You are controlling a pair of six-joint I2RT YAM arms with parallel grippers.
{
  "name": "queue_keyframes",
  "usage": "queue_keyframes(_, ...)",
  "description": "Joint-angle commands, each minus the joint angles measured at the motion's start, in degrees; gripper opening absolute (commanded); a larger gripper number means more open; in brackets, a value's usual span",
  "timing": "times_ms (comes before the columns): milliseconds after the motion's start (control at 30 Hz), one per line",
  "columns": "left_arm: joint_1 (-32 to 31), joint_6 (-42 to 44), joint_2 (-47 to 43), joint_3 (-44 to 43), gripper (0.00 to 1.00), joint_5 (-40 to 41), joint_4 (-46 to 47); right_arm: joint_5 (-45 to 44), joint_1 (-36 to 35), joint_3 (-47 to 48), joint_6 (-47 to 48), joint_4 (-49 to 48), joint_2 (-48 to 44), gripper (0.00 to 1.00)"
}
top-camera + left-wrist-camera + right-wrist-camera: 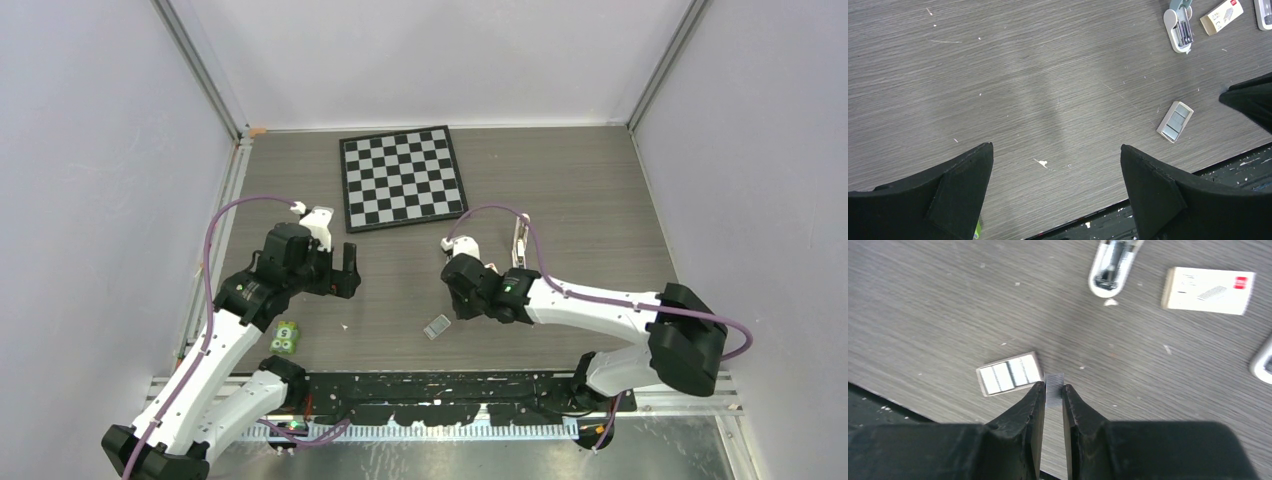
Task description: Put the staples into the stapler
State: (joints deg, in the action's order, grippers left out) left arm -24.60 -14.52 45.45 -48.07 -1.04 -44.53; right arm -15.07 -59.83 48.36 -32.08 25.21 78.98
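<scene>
The right gripper (1053, 390) has its black jaws drawn almost together, pinching a small silvery-grey strip of staples (1054, 382) between the tips. It is over the grey wood-grain table (923, 300), just beside a small shallow tray of further staple strips (1009, 374). The small white plastic stapler (1112, 264) lies farther off, metal channel showing, near a white cardboard box with a red mark (1208, 290). The left gripper (1055, 150) hangs with its jaws spread wide, holding nothing.

Fingers (1023, 412) pinching staples (1054, 389), stapler (1112, 265) beyond — top edge
</scene>
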Motion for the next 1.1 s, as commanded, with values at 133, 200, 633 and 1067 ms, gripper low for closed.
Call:
queue_keyframes(133,0.16,0.64,-1.07,-0.18,1.00,0.60,0.89,-7.56,3.08,-5.43,-2.27,3.66,-4.36,0.25)
queue_keyframes(200,0.17,0.64,-1.07,-0.18,1.00,0.60,0.90,-7.97,3.24,-6.44,-2.97,3.53,-4.07,0.24)
queue_keyframes(633,0.17,0.65,-0.54,-0.27,1.00,0.60,0.91,-7.50,3.56,-7.41,-3.02,0.37,1.04,0.26)
queue_keyframes(1067,0.17,0.64,-0.54,-0.27,1.00,0.60,1.01,-5.37,4.64,-7.06,-2.64,-0.29,0.13,0.34)
